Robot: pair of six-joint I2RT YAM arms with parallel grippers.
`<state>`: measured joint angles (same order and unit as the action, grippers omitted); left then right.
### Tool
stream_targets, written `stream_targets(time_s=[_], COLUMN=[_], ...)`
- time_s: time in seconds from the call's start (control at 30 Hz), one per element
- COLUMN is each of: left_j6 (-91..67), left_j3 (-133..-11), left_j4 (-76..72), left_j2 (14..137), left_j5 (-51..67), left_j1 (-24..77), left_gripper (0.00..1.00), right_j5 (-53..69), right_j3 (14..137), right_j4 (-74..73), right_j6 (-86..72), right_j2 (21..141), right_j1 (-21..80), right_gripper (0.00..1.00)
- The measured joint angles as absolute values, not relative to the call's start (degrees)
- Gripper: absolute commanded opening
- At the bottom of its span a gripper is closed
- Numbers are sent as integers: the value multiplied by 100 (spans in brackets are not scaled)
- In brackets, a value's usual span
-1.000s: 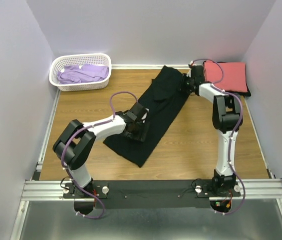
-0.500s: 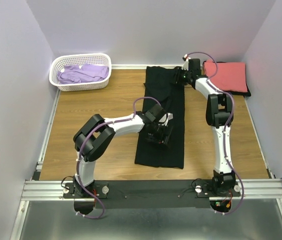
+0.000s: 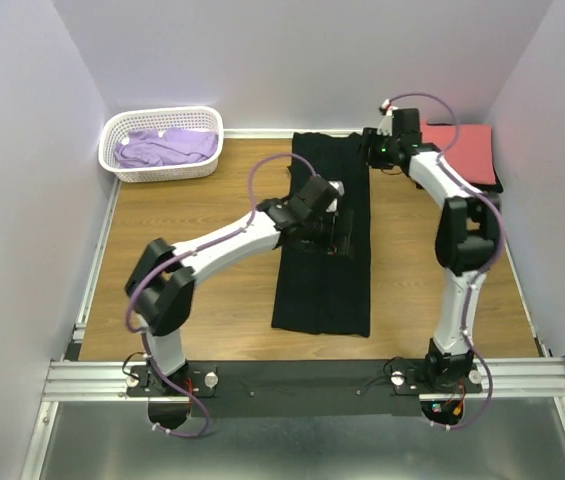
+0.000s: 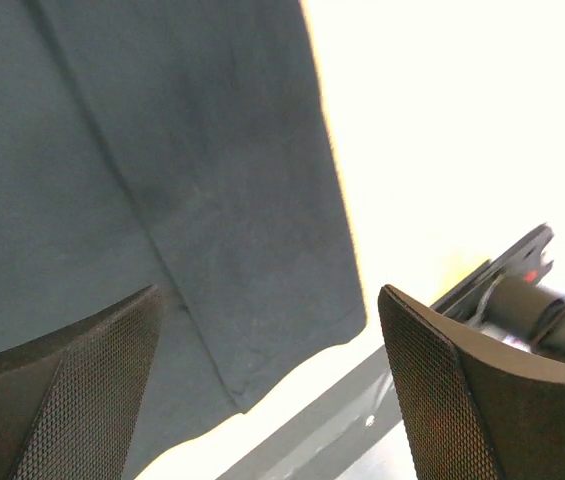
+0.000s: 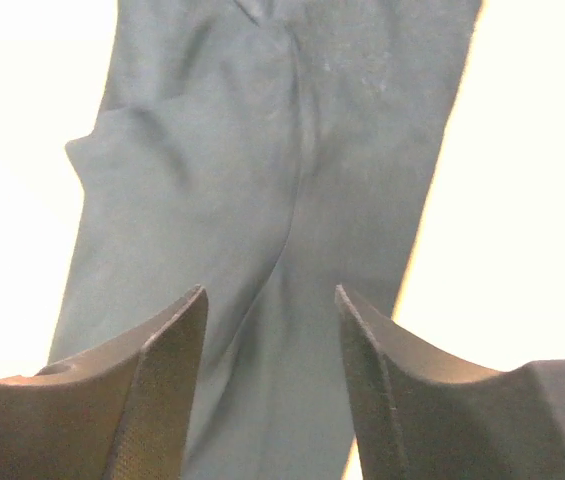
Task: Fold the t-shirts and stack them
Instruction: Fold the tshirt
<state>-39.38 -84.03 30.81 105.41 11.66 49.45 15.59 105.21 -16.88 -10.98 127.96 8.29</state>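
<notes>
The black t-shirt (image 3: 322, 285) lies flat on the table as a long folded strip running from the back wall towards the front. My left gripper (image 3: 338, 228) hovers over the middle of the strip, open and empty; the left wrist view shows the black cloth (image 4: 162, 200) below its spread fingers. My right gripper (image 3: 374, 152) is open and empty over the strip's far right corner; its wrist view shows wrinkled black cloth (image 5: 262, 200) between the fingers. The coral-red t-shirt (image 3: 472, 150) lies folded at the back right on a dark one. The lavender t-shirt (image 3: 165, 147) lies in the basket.
The white lattice basket (image 3: 132, 172) stands at the back left corner. Walls close in the table on three sides. The metal rail (image 3: 302, 378) with both arm bases runs along the front edge.
Both arms swung the black shirt from a diagonal to a straight strip, then let it go. The left gripper rose and moved to the right; the right gripper lifted slightly to the right.
</notes>
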Motion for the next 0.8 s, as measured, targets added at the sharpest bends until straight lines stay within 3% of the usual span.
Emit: stream_targets(time_s=[0.17,0.3,0.53,0.8], left_j6=[-4125,-4226,-4401,-4418], left_j3=[-8162,-7142,-5334,-4506], left_j4=[3245,3376,3688,3616], left_j2=[9419,8484,7583,7308], left_j5=[333,-178,-355,-198], left_j1=[4923,4919,4919,4919], left_gripper=[93,91,90,85], right_j5=[1267,878,615,875], right_j3=[8892,7520,5277,3614], right_j4=[-2001,-2447,-3879,-4670], right_j6=[-1304,-1441,-2001,-3098], right_j2=[10523,9015,7520,5566], right_j1=[834,1092,1935,2279], right_gripper=[68,70,71,71])
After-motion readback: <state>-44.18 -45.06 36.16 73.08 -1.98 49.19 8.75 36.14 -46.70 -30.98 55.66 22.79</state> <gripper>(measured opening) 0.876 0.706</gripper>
